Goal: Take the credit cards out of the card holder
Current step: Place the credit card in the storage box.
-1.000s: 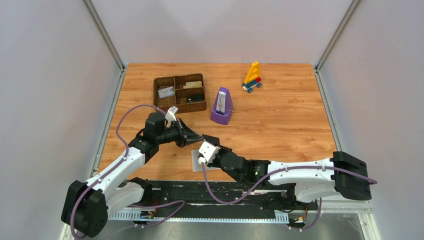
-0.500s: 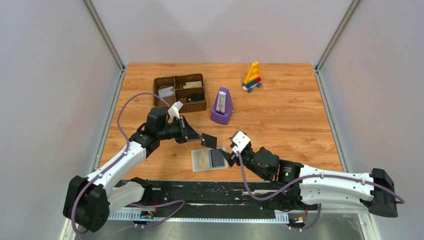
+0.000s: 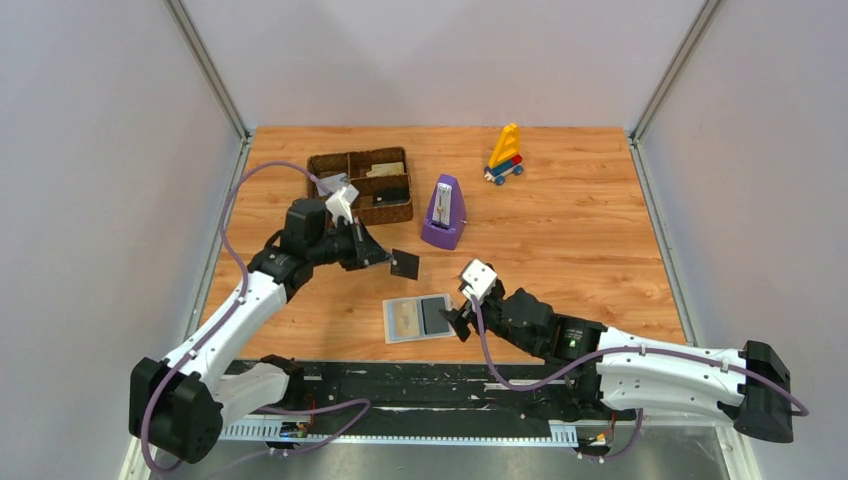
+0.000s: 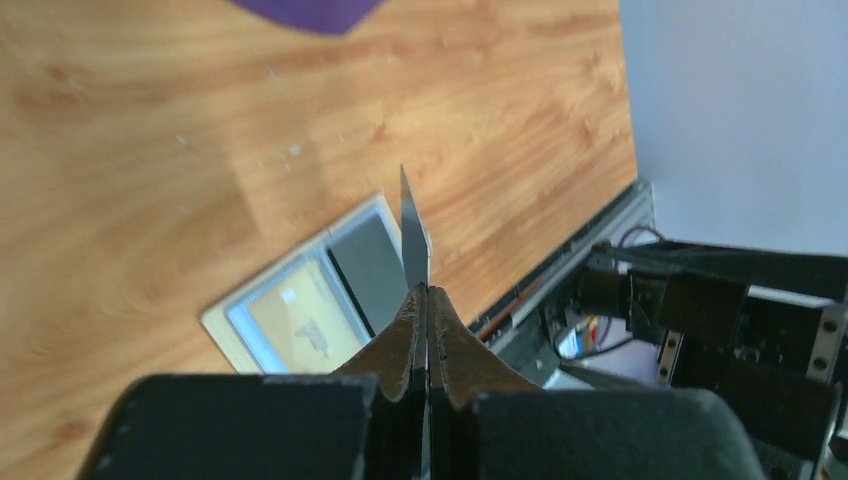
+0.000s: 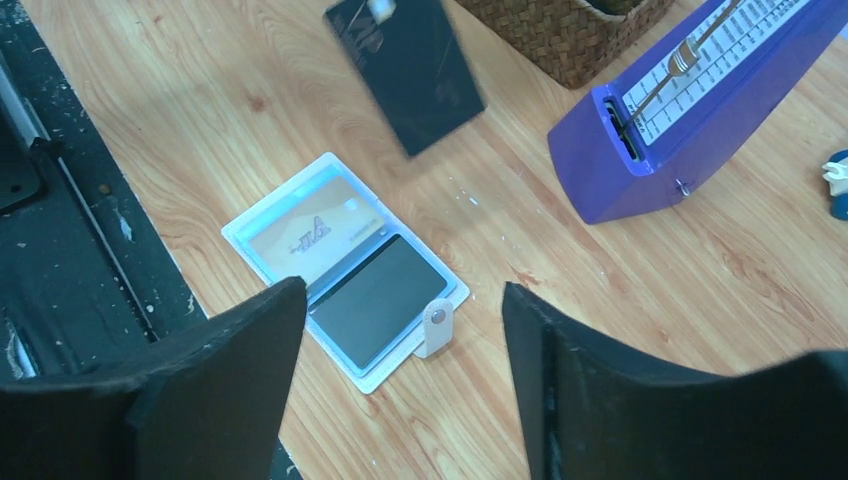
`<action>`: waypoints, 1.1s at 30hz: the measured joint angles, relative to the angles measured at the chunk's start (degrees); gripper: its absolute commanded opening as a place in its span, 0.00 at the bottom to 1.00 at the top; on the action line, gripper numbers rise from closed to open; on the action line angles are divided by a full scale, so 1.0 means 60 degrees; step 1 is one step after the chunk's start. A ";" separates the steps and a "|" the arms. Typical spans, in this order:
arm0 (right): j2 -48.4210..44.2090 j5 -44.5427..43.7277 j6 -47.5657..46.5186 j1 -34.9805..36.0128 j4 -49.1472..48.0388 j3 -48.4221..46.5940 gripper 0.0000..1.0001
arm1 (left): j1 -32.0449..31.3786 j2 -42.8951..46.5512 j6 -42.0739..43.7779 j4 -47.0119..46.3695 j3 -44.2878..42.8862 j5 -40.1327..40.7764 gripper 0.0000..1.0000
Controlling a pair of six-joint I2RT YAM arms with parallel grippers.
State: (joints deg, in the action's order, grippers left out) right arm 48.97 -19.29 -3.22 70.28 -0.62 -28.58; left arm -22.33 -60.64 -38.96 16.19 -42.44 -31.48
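While the left fingers (image 4: 448,345) clamp shut on a thin black card (image 3: 405,264) held aloft, two more sit in the card holder (image 3: 389,322).
Light-blue and flat, it lies open on the wood-grain counter (image 3: 560,230), near centre, holding a tan card (image 3: 405,318) and a glossy dark card (image 3: 435,315); the right fingers (image 5: 240,340), spread wide and empty, should pin its right edge so cards slide out straight.

R gripper (image 5: 400,295) fingers spread wide; card holder (image 5: 236,231) lies open just ahead btwn them, tan card (image 5: 305,232) + black card (image 5: 375,312) inside. 2nd black card (image 5: 405,70) farther ahead, blurred; purple metronome (image 5: 680,110) ahead-right
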 measured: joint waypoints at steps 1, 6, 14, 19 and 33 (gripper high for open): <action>-0.0007 0.0029 0.0055 0.0000 0.0015 -0.0011 0.90 | 0.0175 -0.0004 0.0135 0.0127 -0.0244 0.0087 0.00; -0.0047 0.0226 0.0415 -0.0015 0.0113 -0.0160 1.00 | 0.1260 -0.0382 0.0586 0.0412 -0.1341 0.0262 0.00; -0.0211 0.0208 0.1013 -0.0018 0.0138 -0.0229 1.00 | 0.2218 -0.1978 0.0998 0.0546 -0.3158 0.0302 0.00; -0.0240 0.0189 0.1388 -0.0040 0.0138 -0.0328 1.00 | 0.2495 -0.3366 0.1024 0.0390 -0.4382 0.0270 0.00; -0.0353 -0.0036 0.1614 -0.0219 0.0259 -0.0641 1.00 | 0.2809 -0.6685 0.0936 -0.0335 -0.5952 0.0000 0.00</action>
State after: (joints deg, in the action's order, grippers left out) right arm 46.85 -19.51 6.46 68.97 0.93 -32.42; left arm -5.48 -100.75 -33.34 14.17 -78.15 -31.48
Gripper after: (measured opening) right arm 0.998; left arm 0.006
